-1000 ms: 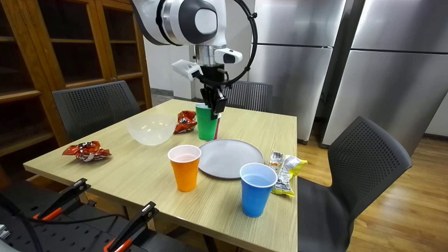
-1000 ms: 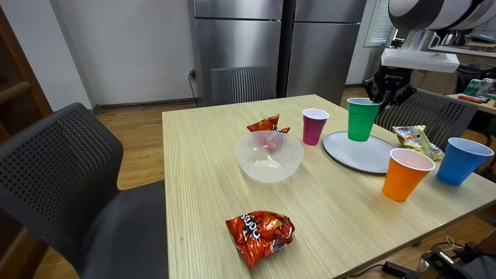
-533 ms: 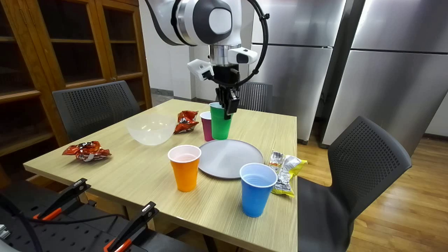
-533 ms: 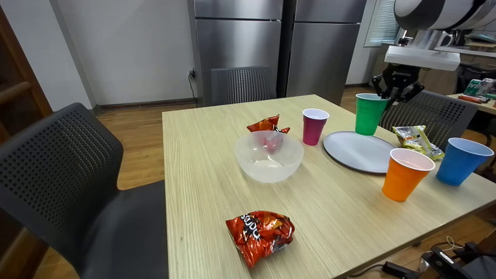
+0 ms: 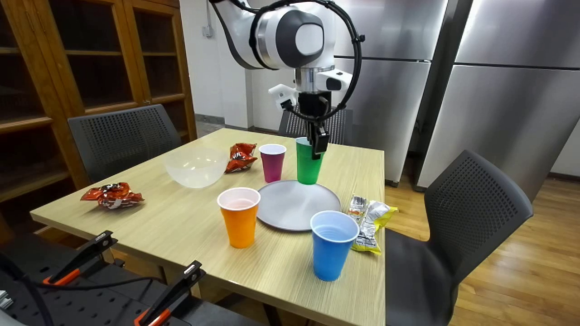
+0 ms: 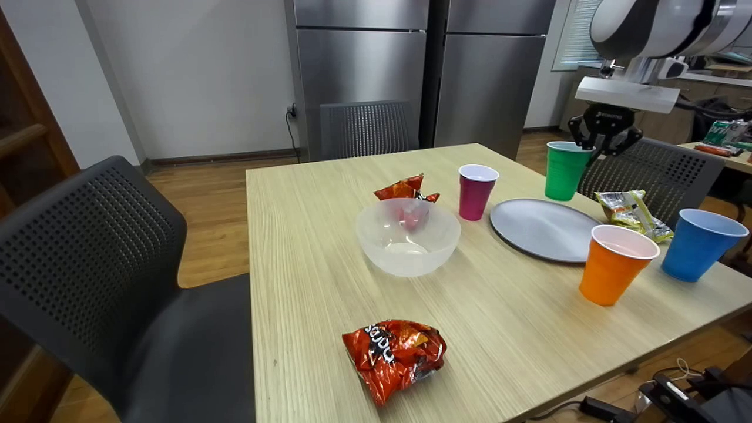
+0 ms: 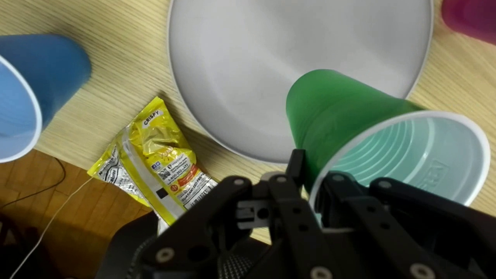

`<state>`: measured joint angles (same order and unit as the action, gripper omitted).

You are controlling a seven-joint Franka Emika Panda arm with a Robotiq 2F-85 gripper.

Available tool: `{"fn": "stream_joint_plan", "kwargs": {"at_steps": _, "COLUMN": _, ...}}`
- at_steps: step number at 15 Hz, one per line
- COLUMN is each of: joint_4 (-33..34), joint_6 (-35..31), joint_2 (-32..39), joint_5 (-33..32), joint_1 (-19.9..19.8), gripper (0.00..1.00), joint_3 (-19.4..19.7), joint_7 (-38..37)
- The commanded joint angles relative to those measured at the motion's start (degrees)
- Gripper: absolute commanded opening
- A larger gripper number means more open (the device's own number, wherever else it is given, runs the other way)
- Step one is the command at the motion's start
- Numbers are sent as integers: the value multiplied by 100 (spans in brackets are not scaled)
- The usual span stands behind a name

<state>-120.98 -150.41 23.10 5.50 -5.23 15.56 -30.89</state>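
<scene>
Here's the black two-finger gripper [image 7: 316,176], pinched on the green plastic cup [image 7: 329,104] by its wall, one finger inside, presumably because the open mouth allows it. Cup's mouth-up, seemingly aloft by the round grey plate [image 7: 248,62].

green cup [image 5: 308,166]: is farther right in both exterior views
fingers [image 5: 320,144]: shift right with it
purple cup [image 5: 273,164]: now shows whole in an exterior view, clear of the green cup
plate [image 6: 543,232]: its far rim now shows uncovered in an exterior view
</scene>
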Motion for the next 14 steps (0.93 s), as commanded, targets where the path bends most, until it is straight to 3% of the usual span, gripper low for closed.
{"fn": "stream_joint_plan", "kwargs": {"at_steps": 1, "joint_4": 649, "joint_6": 358, "joint_2": 519, "joint_5": 166, "joint_1": -49, "gripper": 1, "joint_3": 40, "joint_7": -282}}
{"fn": "stream_joint_plan", "kwargs": {"at_steps": 14, "joint_4": 1616, "joint_6": 1006, "joint_2": 1437, "joint_5": 430, "joint_1": -172, "gripper": 1, "joint_3": 22, "joint_7": -421}}
